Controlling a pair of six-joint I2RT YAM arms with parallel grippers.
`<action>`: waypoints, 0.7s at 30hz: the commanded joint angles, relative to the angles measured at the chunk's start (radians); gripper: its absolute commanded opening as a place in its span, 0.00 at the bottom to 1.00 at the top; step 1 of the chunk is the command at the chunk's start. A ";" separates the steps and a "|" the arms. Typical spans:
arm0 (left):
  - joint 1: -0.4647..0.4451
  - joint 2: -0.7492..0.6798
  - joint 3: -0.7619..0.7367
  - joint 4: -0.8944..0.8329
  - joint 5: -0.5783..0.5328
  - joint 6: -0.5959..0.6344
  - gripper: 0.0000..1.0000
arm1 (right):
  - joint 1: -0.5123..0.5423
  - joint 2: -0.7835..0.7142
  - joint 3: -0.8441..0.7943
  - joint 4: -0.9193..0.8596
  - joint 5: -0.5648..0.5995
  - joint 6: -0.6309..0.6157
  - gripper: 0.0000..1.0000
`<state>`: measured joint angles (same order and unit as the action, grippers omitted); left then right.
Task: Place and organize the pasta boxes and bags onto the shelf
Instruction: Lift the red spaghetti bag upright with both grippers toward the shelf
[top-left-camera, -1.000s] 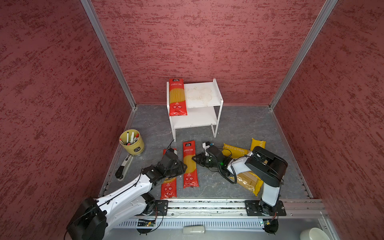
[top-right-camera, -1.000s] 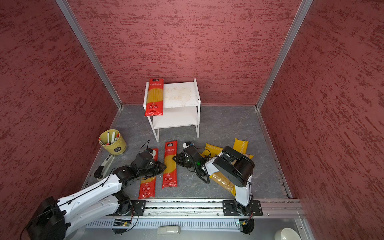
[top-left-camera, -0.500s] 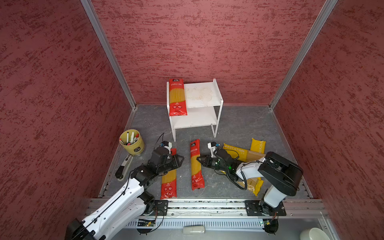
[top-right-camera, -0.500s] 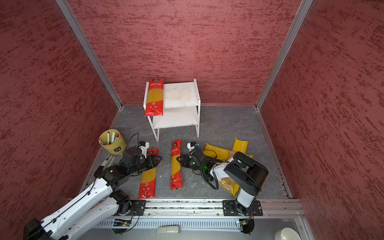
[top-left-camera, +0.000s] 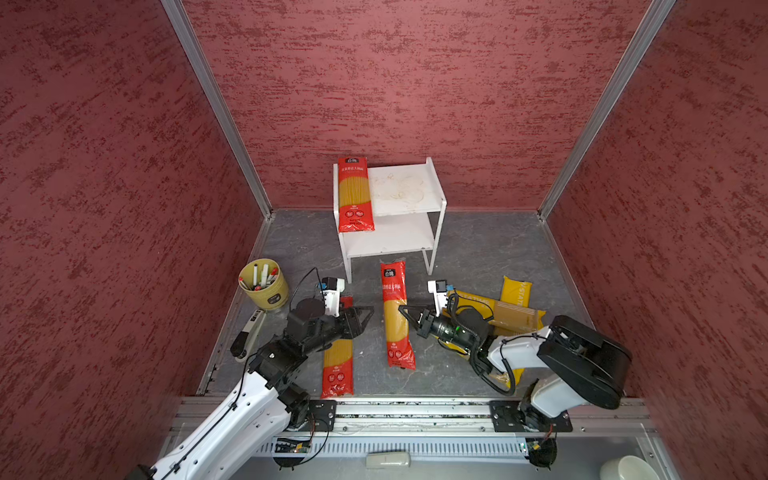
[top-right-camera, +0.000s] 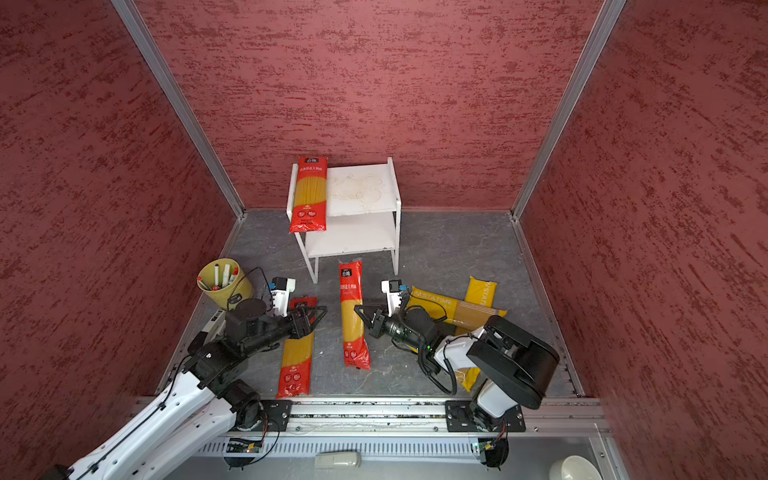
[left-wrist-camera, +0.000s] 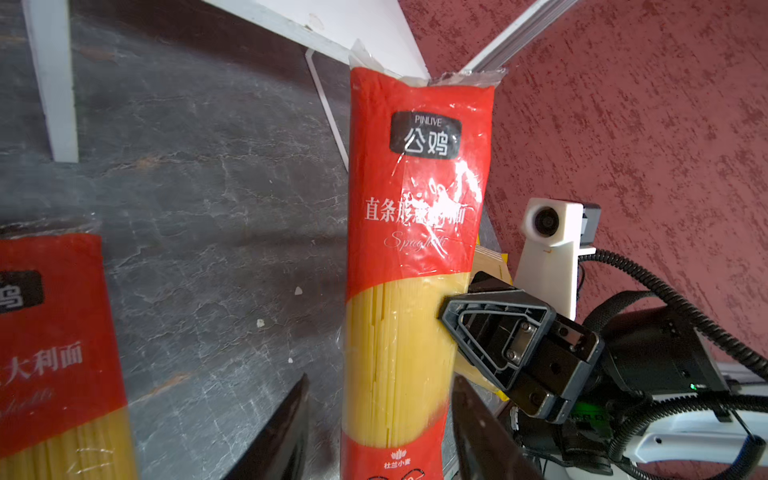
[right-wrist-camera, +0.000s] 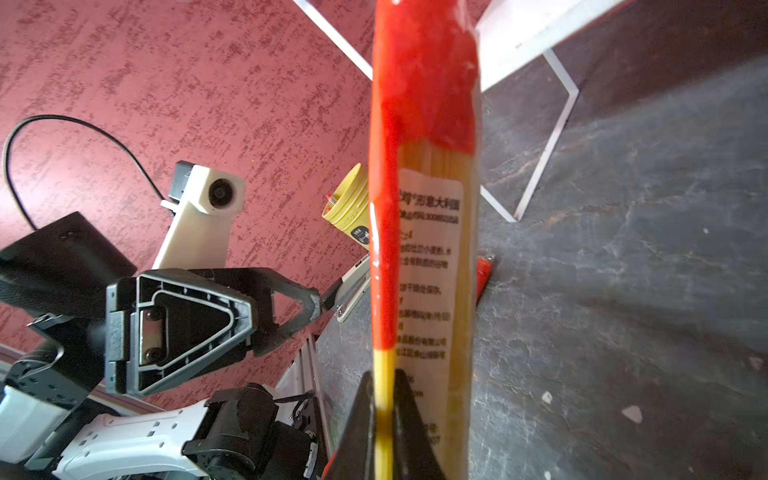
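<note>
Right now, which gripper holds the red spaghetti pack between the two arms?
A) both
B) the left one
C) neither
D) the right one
D: the right gripper is shut on the edge of the middle red pack, while the left gripper stands open and does not touch it.

Glossy, crinkled plastic film wraps the red spaghetti pack (left-wrist-camera: 415, 249); my fingers (right-wrist-camera: 353, 432) are matt black moulded plastic. The grey floor (left-wrist-camera: 208, 208) looks like matt, veined stone, the shelf (top-left-camera: 395, 241) smooth white-painted board, the walls (top-left-camera: 415, 83) rough, coarsely textured red.
</note>
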<state>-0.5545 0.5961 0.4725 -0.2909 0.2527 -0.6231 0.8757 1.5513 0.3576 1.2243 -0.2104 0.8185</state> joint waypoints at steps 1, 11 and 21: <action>0.004 -0.006 -0.016 0.083 0.058 0.051 0.59 | 0.005 -0.029 0.048 0.278 -0.030 -0.040 0.00; 0.046 -0.074 -0.086 0.289 0.198 0.027 0.74 | 0.006 -0.093 0.076 0.307 -0.180 -0.133 0.00; 0.077 -0.042 -0.081 0.380 0.304 -0.005 0.75 | 0.006 -0.081 0.177 0.403 -0.315 -0.102 0.00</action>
<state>-0.4885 0.5533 0.3889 0.0216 0.5053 -0.6136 0.8757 1.5070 0.4603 1.3972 -0.4694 0.7277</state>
